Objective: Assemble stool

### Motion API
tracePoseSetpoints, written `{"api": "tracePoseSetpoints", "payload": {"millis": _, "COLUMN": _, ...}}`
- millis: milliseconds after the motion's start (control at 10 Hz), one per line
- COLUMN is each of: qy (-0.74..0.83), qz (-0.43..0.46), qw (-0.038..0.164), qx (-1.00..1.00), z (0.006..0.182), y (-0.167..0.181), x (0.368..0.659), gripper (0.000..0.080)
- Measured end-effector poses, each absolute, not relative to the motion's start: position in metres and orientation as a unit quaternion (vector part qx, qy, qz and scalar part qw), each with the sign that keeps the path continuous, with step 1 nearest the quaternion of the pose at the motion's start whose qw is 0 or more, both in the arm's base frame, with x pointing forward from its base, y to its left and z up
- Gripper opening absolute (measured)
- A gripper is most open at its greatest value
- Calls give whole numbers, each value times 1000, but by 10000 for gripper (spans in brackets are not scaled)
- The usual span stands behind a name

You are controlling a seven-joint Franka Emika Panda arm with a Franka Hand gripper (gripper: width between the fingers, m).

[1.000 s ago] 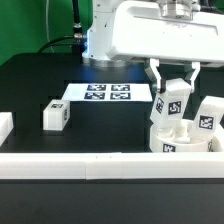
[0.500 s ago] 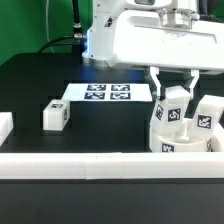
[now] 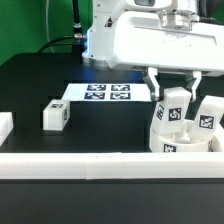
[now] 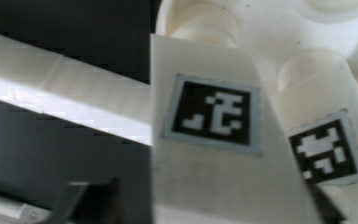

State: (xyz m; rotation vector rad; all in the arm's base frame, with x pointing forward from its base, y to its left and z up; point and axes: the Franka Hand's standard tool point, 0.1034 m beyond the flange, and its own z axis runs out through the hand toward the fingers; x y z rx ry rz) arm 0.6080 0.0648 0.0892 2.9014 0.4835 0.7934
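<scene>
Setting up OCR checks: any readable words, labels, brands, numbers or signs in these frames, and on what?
No words, brands or numbers can be read anywhere.
The only signs are black-and-white square tags, which are patterns, not text:
gripped leg in the claw, two tags, one large in the wrist view
second leg, one tag
seat, one tag on its side
loose leg, two tags
marker board, several tags

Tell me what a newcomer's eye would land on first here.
The tool grips a tagged leg upright over the round seat at the exterior view's right, beside a second leg set on it. A loose leg sits alone on the black table, near the marker board.
</scene>
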Motion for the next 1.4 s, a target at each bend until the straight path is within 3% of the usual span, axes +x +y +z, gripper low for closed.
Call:
{"api": "tracePoseSetpoints", "payload": {"millis": 100, "qy": 157, "qz": 255, "qw": 46, "qx": 953, "z": 94, "y": 64, "x": 609, "gripper": 532}}
{"api": "tracePoseSetpoints", "payload": {"millis": 200, "qy": 156, "qz": 248, "qw": 44, "qx": 955, "z": 98, "y": 64, "x": 609, "gripper": 625}}
{"api": "tracePoseSetpoints", "payload": {"millis": 300, "qy": 154, "qz": 241, "qw": 42, "qx": 957, "z": 104, "y": 63, "x": 609, "gripper": 642}}
{"api": "tracePoseSetpoints", "payload": {"millis": 700, "qy": 156, "qz": 187, "qw": 36, "qx": 969, "z": 136, "y": 34, "x": 612, "gripper": 649}}
{"api": "tracePoseSetpoints", "payload": {"millis": 1100, "qy": 156, "qz": 170, "qw": 32, "qx": 972, "z": 134, "y": 35, "x": 611, "gripper": 649}}
{"api": "tracePoseSetpoints", "payload": {"millis": 1300, "qy": 150, "qz": 71, "qw": 12, "qx": 986, "z": 131, "y": 39, "x": 601, "gripper": 649}}
{"api": "tracePoseSetpoints", "payload": {"millis": 1400, "qy": 163, "qz": 62, "qw": 10, "qx": 985, "z": 132, "y": 44, "x": 610, "gripper": 649}}
